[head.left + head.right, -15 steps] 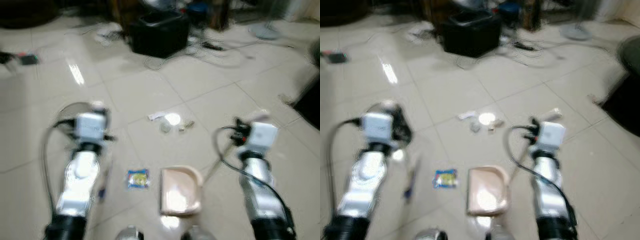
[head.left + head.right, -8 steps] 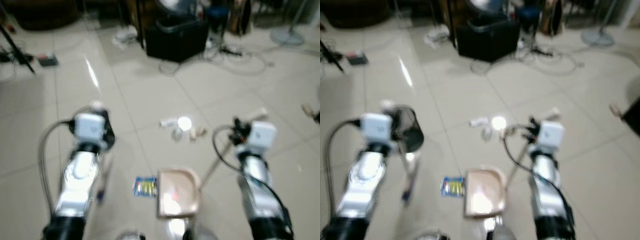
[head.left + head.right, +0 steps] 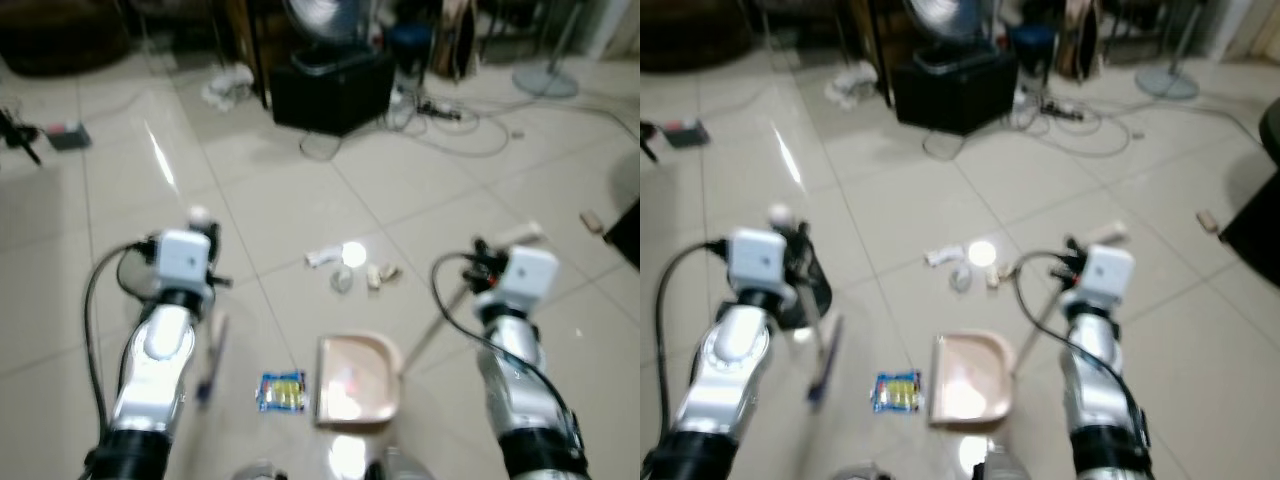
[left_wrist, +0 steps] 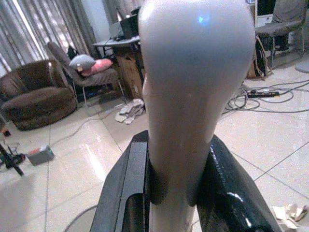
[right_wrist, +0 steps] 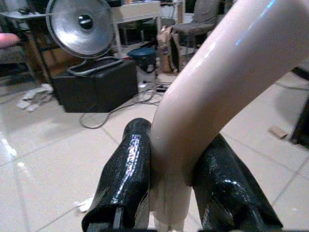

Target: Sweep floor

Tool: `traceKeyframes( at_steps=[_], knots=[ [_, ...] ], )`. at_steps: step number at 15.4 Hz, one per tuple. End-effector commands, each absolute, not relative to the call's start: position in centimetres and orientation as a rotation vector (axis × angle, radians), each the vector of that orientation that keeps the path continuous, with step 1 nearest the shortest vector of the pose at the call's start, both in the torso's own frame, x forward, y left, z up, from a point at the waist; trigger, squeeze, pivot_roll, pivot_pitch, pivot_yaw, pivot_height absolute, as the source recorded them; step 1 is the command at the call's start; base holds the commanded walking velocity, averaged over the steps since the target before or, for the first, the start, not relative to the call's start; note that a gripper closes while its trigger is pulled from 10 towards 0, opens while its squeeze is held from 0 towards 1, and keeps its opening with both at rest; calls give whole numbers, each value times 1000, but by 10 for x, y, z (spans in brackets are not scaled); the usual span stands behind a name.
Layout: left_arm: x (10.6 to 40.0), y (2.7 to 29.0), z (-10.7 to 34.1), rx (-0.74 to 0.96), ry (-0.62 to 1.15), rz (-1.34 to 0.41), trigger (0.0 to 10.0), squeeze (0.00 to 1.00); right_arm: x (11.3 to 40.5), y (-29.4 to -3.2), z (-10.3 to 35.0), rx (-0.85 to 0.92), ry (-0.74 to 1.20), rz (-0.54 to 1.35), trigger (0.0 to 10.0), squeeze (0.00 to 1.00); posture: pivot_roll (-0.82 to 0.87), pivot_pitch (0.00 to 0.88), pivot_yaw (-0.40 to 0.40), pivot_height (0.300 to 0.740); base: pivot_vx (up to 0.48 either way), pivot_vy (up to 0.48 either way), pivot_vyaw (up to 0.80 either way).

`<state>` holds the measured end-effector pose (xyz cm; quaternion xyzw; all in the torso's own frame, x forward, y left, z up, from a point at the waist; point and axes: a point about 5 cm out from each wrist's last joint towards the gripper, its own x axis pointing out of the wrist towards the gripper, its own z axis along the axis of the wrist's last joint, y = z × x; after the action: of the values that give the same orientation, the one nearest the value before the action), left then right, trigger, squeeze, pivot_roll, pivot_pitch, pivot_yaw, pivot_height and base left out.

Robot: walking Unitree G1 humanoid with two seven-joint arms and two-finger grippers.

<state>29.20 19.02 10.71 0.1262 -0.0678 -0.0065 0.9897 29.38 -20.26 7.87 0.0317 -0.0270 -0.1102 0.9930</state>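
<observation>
Holding both tools: left gripper (image 4: 176, 193) is clamped on the pale plastic broom handle (image 4: 193, 92), right gripper (image 5: 169, 193) on the cream dustpan handle (image 5: 212, 92). Beige plastic dustpan (image 3: 357, 380) sits nearest, the yellow-blue wrapper (image 3: 282, 391) just beside it. Scraps of white crumpled litter (image 3: 352, 270) lie farther out. Best approach, prob.: keep pan flat, lip twd litter, w/ short broom strokes inward.
</observation>
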Motion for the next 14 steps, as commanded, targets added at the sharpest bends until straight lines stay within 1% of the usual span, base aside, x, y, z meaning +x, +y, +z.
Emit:
traceKeyframes(
  at_steps=[1,3,4,5,9,11,14],
  knots=[
    [291,203,108,286,-140,32,10000,0,301,-198,91,52,-115,-211,10000,0,11,58,15,740,0,0,0],
    [292,212,104,305,-114,57,10000,0,308,-200,93,2,-125,-218,10000,0,19,63,23,740,0,0,0],
    [292,214,103,305,-110,58,10000,0,309,-201,93,-1,-127,-217,10000,0,20,68,24,740,0,0,0],
    [294,215,101,317,-99,47,10000,0,314,-205,93,-38,-130,-212,10000,0,21,100,34,740,0,0,0],
    [299,216,98,332,-85,29,10000,0,329,-214,97,-54,-115,-231,10000,0,20,127,40,740,0,0,0],
    [302,217,97,317,-82,30,10000,0,337,-214,99,-47,-99,-196,10000,0,26,139,38,740,0,0,0],
    [306,218,97,272,-88,40,10000,0,344,-211,101,-98,-97,-130,10000,0,39,166,34,740,0,0,0]
  ],
)
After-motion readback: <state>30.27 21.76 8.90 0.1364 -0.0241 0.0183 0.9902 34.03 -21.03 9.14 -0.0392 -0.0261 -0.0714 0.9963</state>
